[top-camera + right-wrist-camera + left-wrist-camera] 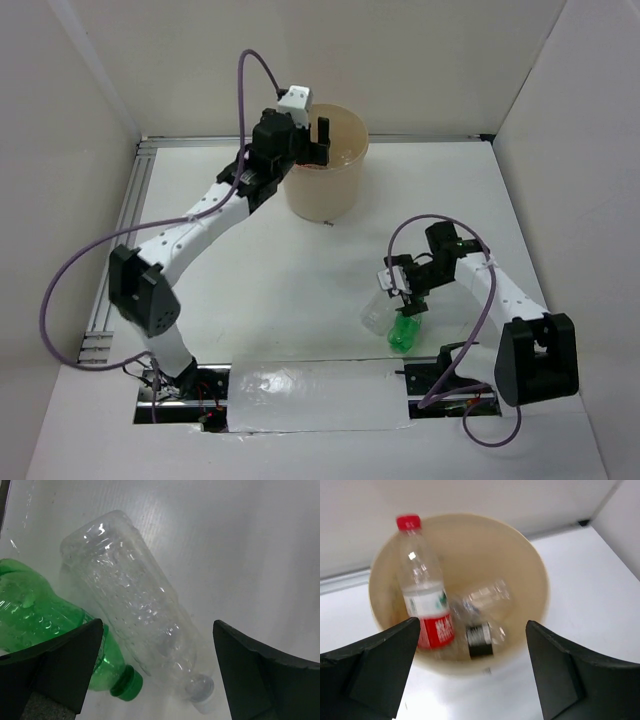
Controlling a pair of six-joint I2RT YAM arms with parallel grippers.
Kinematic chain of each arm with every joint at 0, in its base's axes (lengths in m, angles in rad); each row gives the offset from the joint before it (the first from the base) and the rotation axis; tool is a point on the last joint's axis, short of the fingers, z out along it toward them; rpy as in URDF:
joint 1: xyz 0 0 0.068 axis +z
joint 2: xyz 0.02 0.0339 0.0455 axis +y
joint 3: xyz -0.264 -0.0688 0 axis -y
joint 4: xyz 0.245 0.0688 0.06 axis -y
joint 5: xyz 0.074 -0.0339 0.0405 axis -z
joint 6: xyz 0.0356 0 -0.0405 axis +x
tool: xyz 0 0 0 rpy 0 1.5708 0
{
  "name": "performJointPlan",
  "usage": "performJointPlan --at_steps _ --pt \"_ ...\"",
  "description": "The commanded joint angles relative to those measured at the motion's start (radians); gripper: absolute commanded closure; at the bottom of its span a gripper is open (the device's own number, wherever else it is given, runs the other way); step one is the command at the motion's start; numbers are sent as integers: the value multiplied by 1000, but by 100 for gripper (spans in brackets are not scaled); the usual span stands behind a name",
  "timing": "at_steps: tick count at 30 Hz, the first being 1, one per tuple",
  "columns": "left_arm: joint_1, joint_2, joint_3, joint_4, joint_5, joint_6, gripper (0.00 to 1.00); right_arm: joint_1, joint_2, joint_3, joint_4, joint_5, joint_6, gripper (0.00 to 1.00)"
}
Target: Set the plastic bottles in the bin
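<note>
From above, the left gripper [322, 138] hangs open over the bin [322, 195], and the right gripper [409, 300] hangs over the clear bottle [375, 315] and the green bottle [405, 333]. In the left wrist view the wide-apart jaws frame the bin, with a red-capped bottle [422, 595] inside it. In the right wrist view the open jaws straddle the clear bottle, and the green bottle lies beside one finger.

Your right gripper [157, 630] stands with its fingers wide apart above a clear plastic bottle [135, 615] lying on the white table [240, 545], cap nearest you. A green bottle [35, 615] with a green cap lies just beside it, on the left of this view.
</note>
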Motion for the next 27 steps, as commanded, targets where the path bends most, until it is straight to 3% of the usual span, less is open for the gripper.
performJointPlan --at_steps 1,3,7,8,10,11,13,18,19,22,27 --pt "-74 -234 -171 49 16 48 1 65 34 -41 96 78 -51 3" --pt "-87 -332 -294 49 100 24 1 93 78 -52 135 114 -51 5" --pt "-107 -564 -650 24 154 -86 1 159 148 -52 156 137 -40 22" --pt "-119 -592 -699 24 154 -117 1 159 158 -52 167 138 -40 34" --pt "-134 -649 -799 35 177 -197 1 170 158 -25 167 138 1 47" --pt "-160 -699 -892 50 177 -223 1 170 158 -5 153 127 18 61" --pt "-186 -741 -1003 105 177 -275 1 160 126 90 132 72 105 70" --pt "-245 -763 -1085 146 159 -321 1 151 100 414 240 -144 474 71" --pt "-245 -753 -1099 159 173 -335 1 151 114 531 282 -167 622 71" --pt "-254 -707 -1108 191 194 -344 1 151 190 687 481 -211 906 71" --pt "-274 -625 -1087 230 239 -324 1 170 370 968 727 -189 1157 67"
